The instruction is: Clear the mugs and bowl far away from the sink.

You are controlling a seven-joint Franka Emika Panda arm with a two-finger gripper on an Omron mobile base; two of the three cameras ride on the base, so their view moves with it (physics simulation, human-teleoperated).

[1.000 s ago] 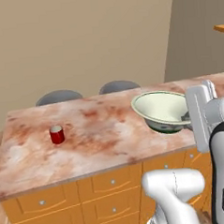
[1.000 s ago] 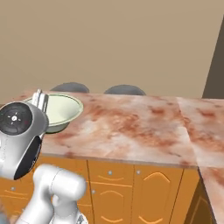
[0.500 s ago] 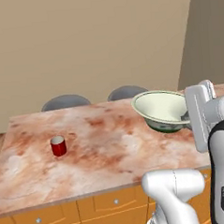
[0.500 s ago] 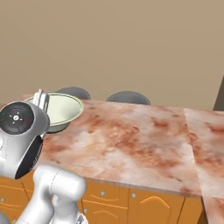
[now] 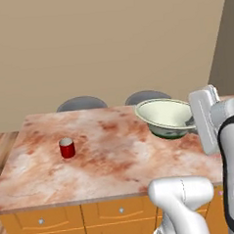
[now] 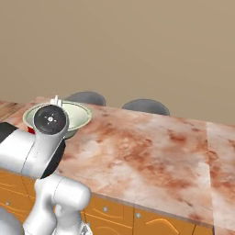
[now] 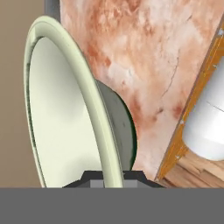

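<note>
In your left base view, the arm's white hand covers the right edge of the bowl point(image 5: 166, 117), so the fingers' hold on its rim is hidden. In your right base view, the arm's round joint hides the bowl's near wall and most of the red mug point(image 6: 31, 131). The surface point(image 6: 151, 151) is cut off at the right.

Marbled reddish counter point(image 5: 116, 158) over orange cabinets point(image 5: 71, 222), grey stools point(image 5: 81, 103), beige wall point(image 5: 104, 41).
</note>
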